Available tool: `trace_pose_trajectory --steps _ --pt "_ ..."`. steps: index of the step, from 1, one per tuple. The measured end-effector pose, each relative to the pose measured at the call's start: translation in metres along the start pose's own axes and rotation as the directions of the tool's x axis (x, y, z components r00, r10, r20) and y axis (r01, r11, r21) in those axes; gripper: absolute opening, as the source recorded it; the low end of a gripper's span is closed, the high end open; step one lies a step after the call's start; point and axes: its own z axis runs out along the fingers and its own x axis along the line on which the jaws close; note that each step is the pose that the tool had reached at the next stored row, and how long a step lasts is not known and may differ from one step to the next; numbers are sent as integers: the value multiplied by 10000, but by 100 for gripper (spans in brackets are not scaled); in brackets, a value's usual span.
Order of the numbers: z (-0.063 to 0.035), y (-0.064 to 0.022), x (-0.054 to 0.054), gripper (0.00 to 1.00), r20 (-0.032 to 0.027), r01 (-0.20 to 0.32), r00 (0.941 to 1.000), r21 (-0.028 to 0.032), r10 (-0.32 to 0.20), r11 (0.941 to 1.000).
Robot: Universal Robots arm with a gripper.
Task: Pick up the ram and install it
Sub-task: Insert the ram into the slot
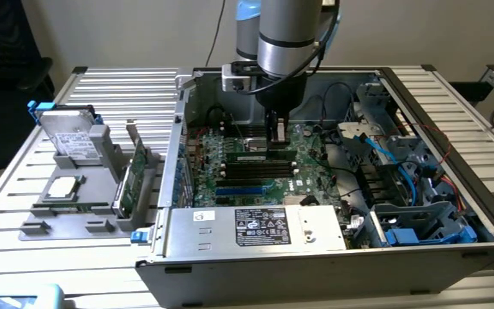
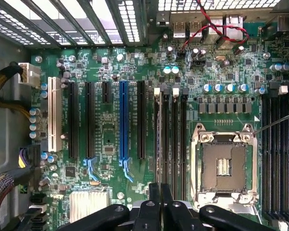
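Note:
The ram [image 1: 260, 156], a long thin green stick, stands on edge across the motherboard at the black memory slots in front of the processor socket inside the open computer case. My gripper [image 1: 274, 147] comes straight down onto its top edge, fingers closed on it. In the wrist view the black fingers [image 2: 153, 202] are pressed together, with the gripper [image 2: 160, 192] in line with the memory slots [image 2: 176, 139] beside the empty processor socket [image 2: 225, 163]. The stick itself shows edge-on as a thin line running up from the fingertips there.
At the exterior view's left, a grey fixture [image 1: 67, 212] carries a hard drive [image 1: 69, 138], a square silver processor chip [image 1: 62, 188] and a green expansion card [image 1: 131, 177]. The power supply [image 1: 256, 228] fills the case front. Blue and black cables [image 1: 375, 145] and drive cages crowd the right.

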Motion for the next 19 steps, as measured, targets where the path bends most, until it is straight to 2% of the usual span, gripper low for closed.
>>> trace_pose_trajectory --steps 11,16,19 --pt "28 -1 -3 13 2 30 10000 14 -30 10000" --pt "54 6 -4 13 1 52 10000 83 -52 10000" --pt "69 9 -4 13 2 57 10000 90 -57 9999"
